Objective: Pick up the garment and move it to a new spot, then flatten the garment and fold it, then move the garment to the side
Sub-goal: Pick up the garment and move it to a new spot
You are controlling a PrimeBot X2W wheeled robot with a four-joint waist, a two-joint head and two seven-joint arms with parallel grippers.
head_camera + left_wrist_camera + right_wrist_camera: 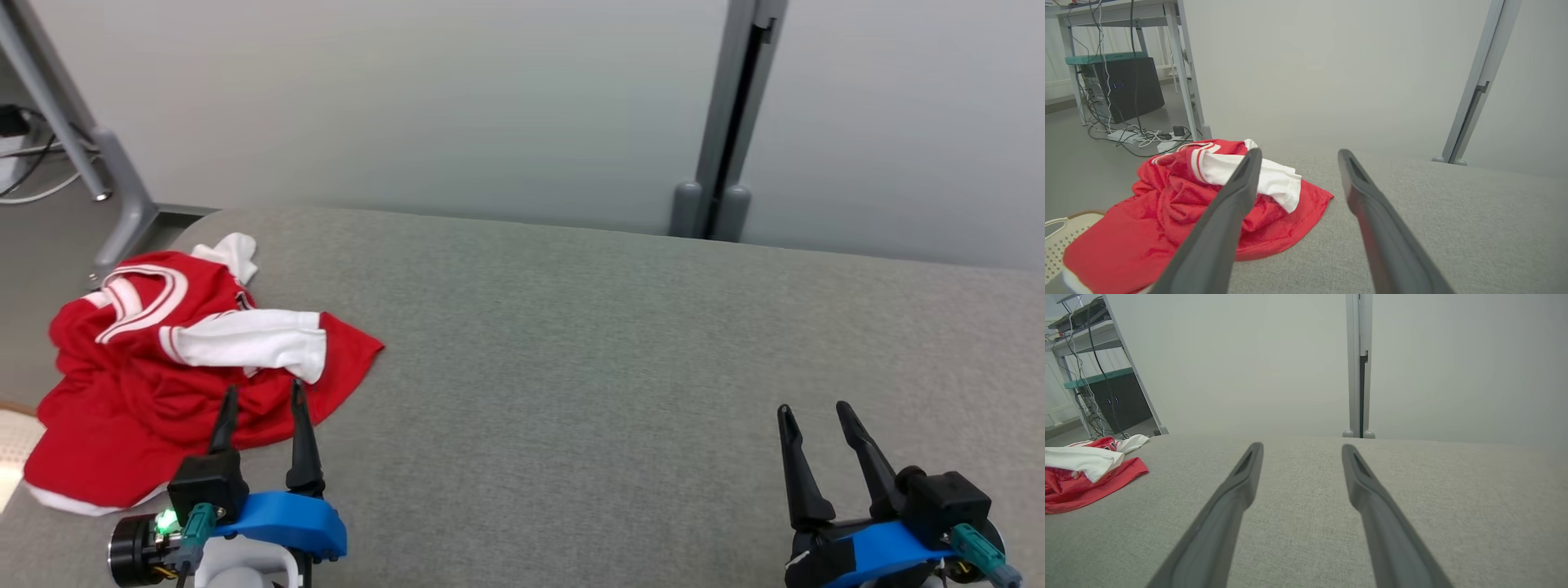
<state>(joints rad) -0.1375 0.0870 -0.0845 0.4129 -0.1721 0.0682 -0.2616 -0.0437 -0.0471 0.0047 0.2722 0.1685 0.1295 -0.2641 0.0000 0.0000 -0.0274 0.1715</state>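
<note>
The garment [147, 384] is a red jersey with white sleeves and white-striped collar, lying crumpled at the left end of the grey padded surface [612, 343], partly hanging over its left edge. My left gripper [263, 398] is open just in front of the garment's near edge, nothing between its fingers. In the left wrist view the garment [1167, 216] lies ahead and left of the open left gripper [1298, 157]. My right gripper [812, 412] stands open at the lower right over bare fabric. The right wrist view has the garment [1077, 473] far left of the right gripper [1302, 449].
A pale wall panel with a grey upright post [727, 122] runs behind the surface. A desk leg [114, 188], cables and a dark computer case [1126, 87] stand on the floor to the left. A perforated white basket [1061, 237] sits below the garment's left side.
</note>
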